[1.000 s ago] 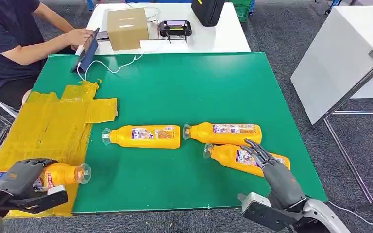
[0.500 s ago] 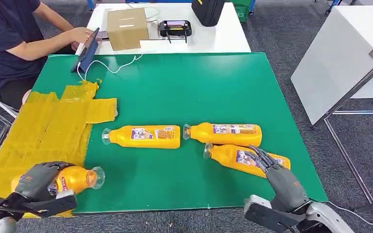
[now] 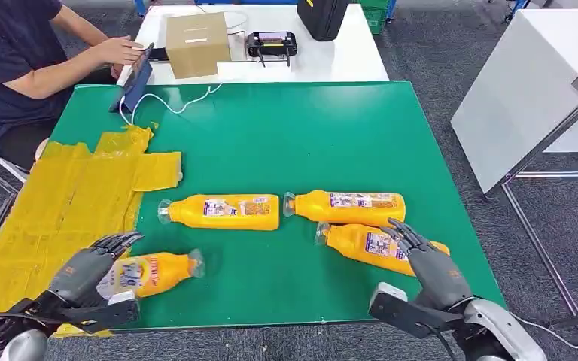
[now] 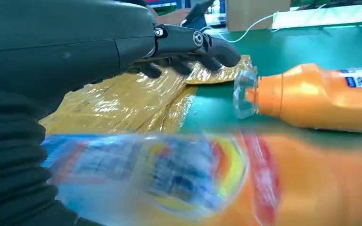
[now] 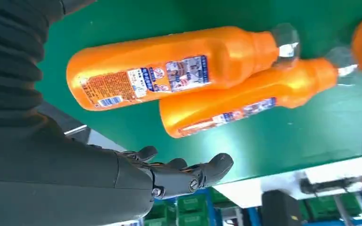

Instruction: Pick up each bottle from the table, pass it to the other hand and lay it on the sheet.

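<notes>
Several orange bottles lie on the green table (image 3: 286, 135). One bottle (image 3: 158, 272) lies near the front edge, just right of the yellow sheet (image 3: 68, 203), cap pointing right. My left hand (image 3: 90, 267) sits at its base with fingers stretched out above it, gripping nothing. In the left wrist view that bottle (image 4: 217, 179) is blurred under the straight fingers (image 4: 193, 44). Three more bottles lie mid-table: one (image 3: 226, 211), a second (image 3: 346, 206) and a third (image 3: 372, 244). My right hand (image 3: 429, 263) hovers open at the third bottle's base. The right wrist view shows the open right hand (image 5: 179, 176) beside two of the bottles (image 5: 169, 66).
A person (image 3: 15, 60) sits at the far left with a tablet (image 3: 137, 79) and a white cable on the mat. A white table behind carries a cardboard box (image 3: 197, 43) and a controller (image 3: 272, 43). Another white table (image 3: 527, 90) stands to the right.
The left hand has opened and the bottle it held has moved right, off the yellow sheet onto the green mat. The right hand has barely shifted.
</notes>
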Motion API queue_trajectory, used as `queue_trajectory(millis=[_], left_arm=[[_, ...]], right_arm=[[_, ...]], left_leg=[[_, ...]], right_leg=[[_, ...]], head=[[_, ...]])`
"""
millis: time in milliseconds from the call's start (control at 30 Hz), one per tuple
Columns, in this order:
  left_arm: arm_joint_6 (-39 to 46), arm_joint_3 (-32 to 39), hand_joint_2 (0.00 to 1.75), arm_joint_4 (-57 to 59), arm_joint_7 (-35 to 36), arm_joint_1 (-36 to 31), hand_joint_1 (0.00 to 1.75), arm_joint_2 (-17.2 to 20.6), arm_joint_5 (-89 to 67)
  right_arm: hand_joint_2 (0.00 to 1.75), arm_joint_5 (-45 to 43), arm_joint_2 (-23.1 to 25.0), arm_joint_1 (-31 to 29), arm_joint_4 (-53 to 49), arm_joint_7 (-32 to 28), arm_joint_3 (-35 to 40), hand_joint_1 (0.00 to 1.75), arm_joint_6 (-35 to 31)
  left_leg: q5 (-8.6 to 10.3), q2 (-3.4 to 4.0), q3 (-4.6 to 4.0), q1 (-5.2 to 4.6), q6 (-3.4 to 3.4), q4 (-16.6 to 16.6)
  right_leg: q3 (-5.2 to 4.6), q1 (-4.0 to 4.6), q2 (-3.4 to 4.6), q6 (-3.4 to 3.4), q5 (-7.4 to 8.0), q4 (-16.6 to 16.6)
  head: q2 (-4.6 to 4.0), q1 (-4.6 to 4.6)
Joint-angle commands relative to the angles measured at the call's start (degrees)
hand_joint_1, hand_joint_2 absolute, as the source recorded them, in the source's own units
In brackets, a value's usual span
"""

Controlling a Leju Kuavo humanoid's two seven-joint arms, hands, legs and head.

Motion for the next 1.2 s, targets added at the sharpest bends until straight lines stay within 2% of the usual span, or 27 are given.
queue_trajectory(millis=[33,133,300,533,567,733,767,800,867,900,1200], left_arm=[[-0.2,-1.7,0.0,2.5,0.4,-1.9,0.0,0.7,0.4],[0.1,-0.9,0.0,2.2,0.4,-0.9,0.0,1.6,0.6],[1.3,1.1,0.0,1.2,0.4,0.3,0.0,-0.5,1.3],[-1.2,7.1,0.0,-4.1,-1.8,2.7,0.0,-9.6,14.8],[-2.1,7.8,0.0,-4.8,-2.0,2.9,0.0,-10.6,17.0],[-6.6,10.7,0.0,-8.0,-1.6,4.0,0.0,-14.4,28.1],[-8.2,12.1,0.0,-9.7,-1.0,4.8,0.0,-16.2,32.6],[-8.5,12.2,0.0,-10.2,-0.9,5.1,0.0,-16.4,33.4],[-9.1,12.8,0.0,-11.4,-1.0,5.7,0.0,-17.0,34.6],[-9.1,13.0,0.0,-12.1,-1.1,6.0,0.0,-17.5,34.6],[-8.5,10.6,0.0,-12.7,-2.9,5.1,0.0,-17.6,32.3]], right_arm=[[1.75,-0.1,2.1,-1.6,8.2,0.5,-2.1,0.0,0.8],[1.75,-0.1,1.2,-0.1,7.4,0.6,-3.2,0.0,0.8],[1.75,0.3,-0.1,2.7,5.9,1.0,-4.6,0.0,0.4],[1.75,3.3,-1.8,7.3,4.3,2.4,-6.8,0.0,-0.9],[1.75,4.0,-2.0,7.6,4.4,2.6,-6.9,0.0,-1.1],[1.75,6.6,-1.7,7.9,4.9,2.8,-8.1,0.0,-2.2],[1.75,7.2,-1.0,7.6,5.1,2.8,-8.9,0.0,-2.4],[1.75,7.4,-0.8,7.4,5.2,2.8,-9.1,0.0,-2.4],[1.75,8.8,-0.1,6.5,5.6,2.8,-9.5,0.0,-2.4],[1.75,9.4,0.6,5.9,5.9,2.7,-9.9,0.0,-2.4],[1.75,11.3,3.1,1.7,8.6,2.8,-9.8,0.0,-0.1]], left_leg=[[-0.07,-0.06,0.26,0.06,-0.06,-0.1],[-0.12,-0.07,0.33,0.06,-0.08,-0.1],[-0.1,-0.12,0.26,0.04,-0.07,0.0],[-0.15,-0.22,0.35,0.0,-0.03,-0.1],[-0.08,-0.18,0.17,0.0,-0.02,0.0],[-0.3,-0.22,0.51,0.01,-0.09,0.0],[-0.37,-0.24,0.56,0.02,-0.1,0.1],[-0.19,-0.16,0.3,-0.02,-0.05,0.0],[-0.25,-0.17,0.42,0.0,-0.07,0.0],[-0.13,-0.08,0.18,-0.01,-0.03,0.0],[-0.14,-0.1,0.32,0.01,-0.05,-0.1]], right_leg=[[0.29,0.02,0.18,-0.08,-0.05,-0.1],[0.35,0.02,0.24,-0.11,-0.1,-0.1],[0.29,0.0,0.16,-0.08,-0.1,-0.1],[0.41,-0.05,0.13,-0.06,-0.16,-0.1],[0.23,-0.04,0.07,-0.03,-0.09,-0.1],[0.58,-0.04,0.35,-0.13,-0.25,0.0],[0.64,-0.04,0.42,-0.16,-0.31,0.0],[0.33,-0.04,0.26,-0.08,-0.13,-0.1],[0.44,-0.04,0.34,-0.11,-0.18,-0.1],[0.21,-0.01,0.24,-0.05,-0.05,-0.1],[0.34,-0.01,0.29,-0.08,-0.06,-0.1]], head=[[0.0,0.0],[0.0,0.0],[0.0,0.0],[0.0,0.0],[0.0,0.0],[0.0,-0.02],[0.0,0.02],[0.0,-0.02],[0.0,0.02],[0.0,0.0],[0.0,0.0]])
